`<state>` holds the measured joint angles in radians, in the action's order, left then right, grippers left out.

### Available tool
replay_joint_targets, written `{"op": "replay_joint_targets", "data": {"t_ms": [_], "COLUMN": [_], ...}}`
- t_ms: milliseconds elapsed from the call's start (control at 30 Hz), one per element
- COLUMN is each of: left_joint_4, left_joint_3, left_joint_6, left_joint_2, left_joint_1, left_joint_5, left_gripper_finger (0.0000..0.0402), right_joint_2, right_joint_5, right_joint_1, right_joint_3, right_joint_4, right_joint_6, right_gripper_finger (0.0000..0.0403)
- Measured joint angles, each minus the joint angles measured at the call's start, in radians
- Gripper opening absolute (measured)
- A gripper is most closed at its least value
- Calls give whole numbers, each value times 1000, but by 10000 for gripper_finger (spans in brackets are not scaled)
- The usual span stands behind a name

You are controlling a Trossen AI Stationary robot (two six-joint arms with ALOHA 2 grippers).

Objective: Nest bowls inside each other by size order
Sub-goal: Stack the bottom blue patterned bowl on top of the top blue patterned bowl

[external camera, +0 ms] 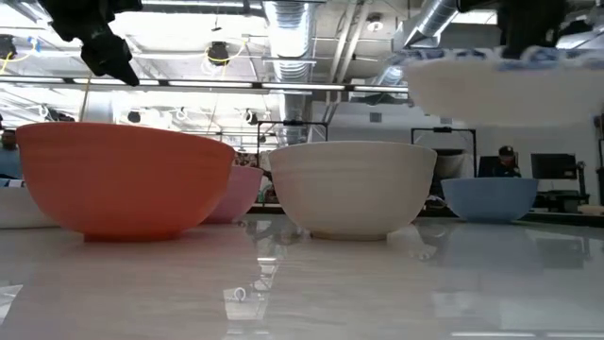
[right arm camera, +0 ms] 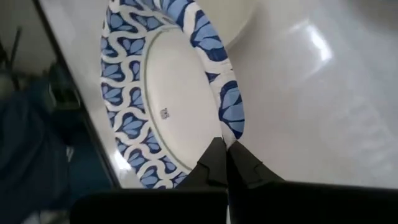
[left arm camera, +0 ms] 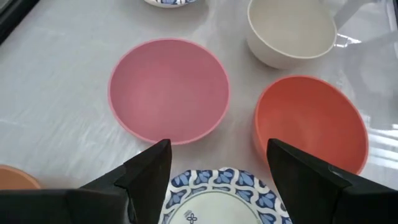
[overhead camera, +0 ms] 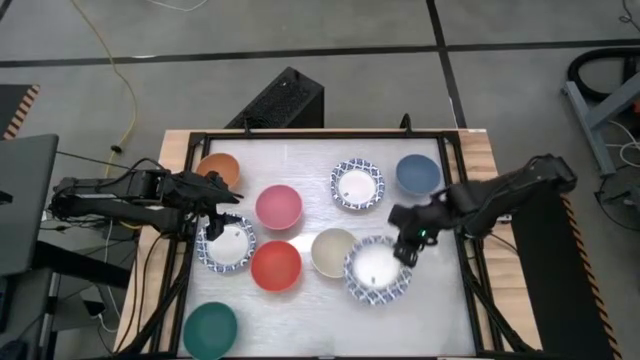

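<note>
Nine bowls on my table right now, and I've got one of them off the surface. My right gripper is clenched on the rim of a blue-rimmed white bowl, fingers pinched tight on the patterned edge in the right wrist view. From the low camera that bowl hangs clear of the tabletop, above the cream bowl and the blue bowl. From above it sits just right of the cream bowl, overlapping its edge a bit.

My left gripper hovers over another blue-rimmed bowl on the left side, fingers partly open and holding nothing. Its wrist cam shows that bowl's rim between the two fingers, with the pink bowl and red bowl just past it.

Everything else is sitting separately: orange bowl at the back left, pink in the middle, third blue-rimmed bowl behind the cream one, blue bowl at the back right, red near the front middle, green bowl at the front left corner. No bowl sits inside another yet.
</note>
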<state>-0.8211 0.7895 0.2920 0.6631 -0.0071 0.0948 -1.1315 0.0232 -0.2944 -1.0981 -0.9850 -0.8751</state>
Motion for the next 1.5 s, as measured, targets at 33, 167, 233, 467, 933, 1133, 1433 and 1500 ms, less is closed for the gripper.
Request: {"op": "replay_joint_targets", "data": {"t_ms": [33,167,233,467,933,1133,1433,1500], "left_joint_4": [0,0,0,5,8,8,8,9], "left_joint_3": [0,0,0,0,0,0,0,-2], "left_joint_6": [0,-1,-5,-19,26,26,46,51], "left_joint_2": [0,0,0,0,0,0,0,0], "left_joint_1": [0,0,0,0,0,0,0,0], "left_joint_5": [0,21,47,78,78,78,77,77], "left_gripper_finger": [254,254,254,254,254,254,254,254], "right_joint_2": [13,64,90,132,28,-11,-104,-131], "right_joint_5": [-15,-140,-239,-262,267,344,438,455], "right_joint_1": [23,113,169,447,936,1031,1123,1127], "right_joint_3": [-14,-52,-55,-55,82,193,275,275], "right_joint_4": [-20,-50,-32,71,333,365,499,536], "right_joint_6": [1,22,32,121,224,254,275,275], "right_gripper_finger": [5,5,5,6,4,3,3,4]}}
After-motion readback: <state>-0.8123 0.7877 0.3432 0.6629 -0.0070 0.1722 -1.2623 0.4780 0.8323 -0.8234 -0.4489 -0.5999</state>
